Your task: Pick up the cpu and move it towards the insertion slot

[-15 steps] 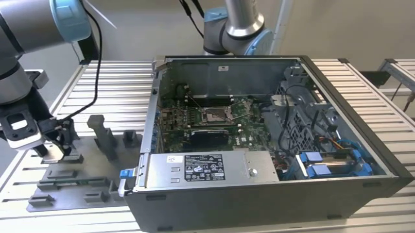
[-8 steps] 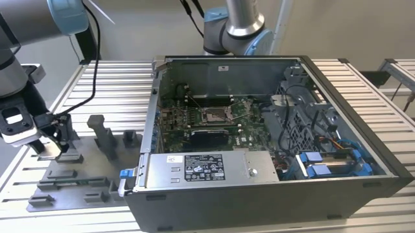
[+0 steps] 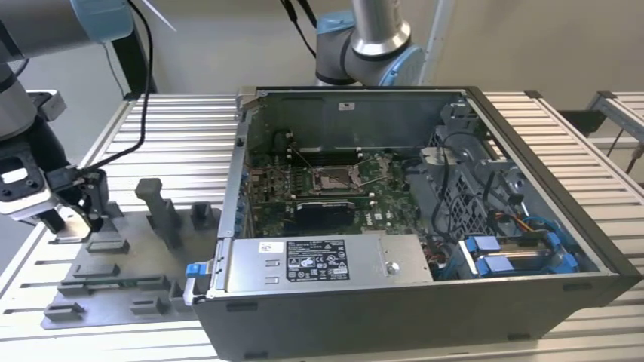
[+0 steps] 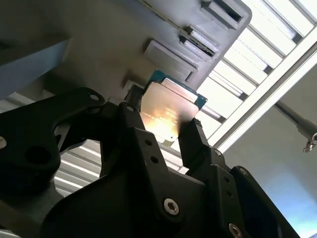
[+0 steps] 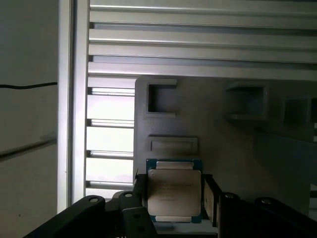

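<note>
Gripper (image 3: 62,220) low at the exterior view's left, over the grey tray (image 3: 111,279) that lies on the slatted table (image 3: 181,121) beside the open computer case (image 3: 403,317).

- Cpu (image 5: 174,191) sits between the two black fingers (image 5: 211,198), which are closed on two opposite edges. The silvery top faces the wrist cameras, and a thin bluish rim shows at the corners. Holding it by the edges keeps the pads off the flat faces, which looks deliberate for a part this delicate.
- Chip held flat and square to the fingers in both wrist views, not tilted. My guess is that the level hold suits a part that must go down flat.
- Moulded recesses and blocks of the tray lie directly beyond the chip. The chip has left the tray surface.
- Insertion slot (image 3: 332,179) is inside the case, on the motherboard (image 3: 387,211): shiny frame, dull centre. It is well apart from the gripper, with the case wall between them.
- Judgement: the grasp is made, but the carry across to the socket has hardly begun, if at all.
</note>
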`<state>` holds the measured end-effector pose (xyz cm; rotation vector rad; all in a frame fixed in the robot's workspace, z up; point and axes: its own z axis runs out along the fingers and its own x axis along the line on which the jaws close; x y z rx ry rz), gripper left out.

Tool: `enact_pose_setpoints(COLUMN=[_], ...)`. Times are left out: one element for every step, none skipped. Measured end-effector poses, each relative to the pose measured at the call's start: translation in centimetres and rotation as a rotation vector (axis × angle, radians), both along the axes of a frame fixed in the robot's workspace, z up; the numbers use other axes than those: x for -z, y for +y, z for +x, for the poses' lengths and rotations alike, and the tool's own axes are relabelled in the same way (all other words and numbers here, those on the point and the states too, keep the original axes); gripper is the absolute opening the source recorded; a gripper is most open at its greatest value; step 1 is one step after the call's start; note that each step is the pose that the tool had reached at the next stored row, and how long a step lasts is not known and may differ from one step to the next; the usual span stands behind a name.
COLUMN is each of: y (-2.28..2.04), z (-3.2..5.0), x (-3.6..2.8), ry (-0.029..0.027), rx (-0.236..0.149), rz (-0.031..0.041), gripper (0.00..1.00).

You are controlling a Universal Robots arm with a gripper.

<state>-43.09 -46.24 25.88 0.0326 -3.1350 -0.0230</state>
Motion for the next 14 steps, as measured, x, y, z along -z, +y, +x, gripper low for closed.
enact_pose_setpoints(y=[0.00,0.00,0.00,0.00,0.00,0.00,0.00,0.00,0.00,0.00,0.00,0.00,0.00,0.00], z=[0.00,0.00,0.00,0.00,0.00,0.00,0.00,0.00,0.00,0.00,0.00,0.00,0.00,0.00], x=[-0.15,-0.31,-0.50,-0.68,-0.87,-1.05,-1.25,-1.43,-1.63,-1.84,-2.04,-2.24,-2.44,-2.66], ry=[0.0000,0.0000,0.0000,0.0000,0.0000,0.0000,0.0000,0.0001,0.0000,0.0000,0.0001,0.0000,0.0000,-0.0001], rx=[0.000,0.000,0.000,0.000,0.000,0.000,0.000,0.000,0.000,0.000,0.000,0.000,0.000,0.000], rz=[0.0000,0.0000,0.0000,0.0000,0.0000,0.0000,0.0000,-0.0001,0.0000,0.0000,0.0000,0.0000,0.0000,0.0000], gripper=[0.00,0.00,0.00,0.00,0.00,0.00,0.00,0.00,0.00,0.00,0.00,0.00,0.00,0.00])
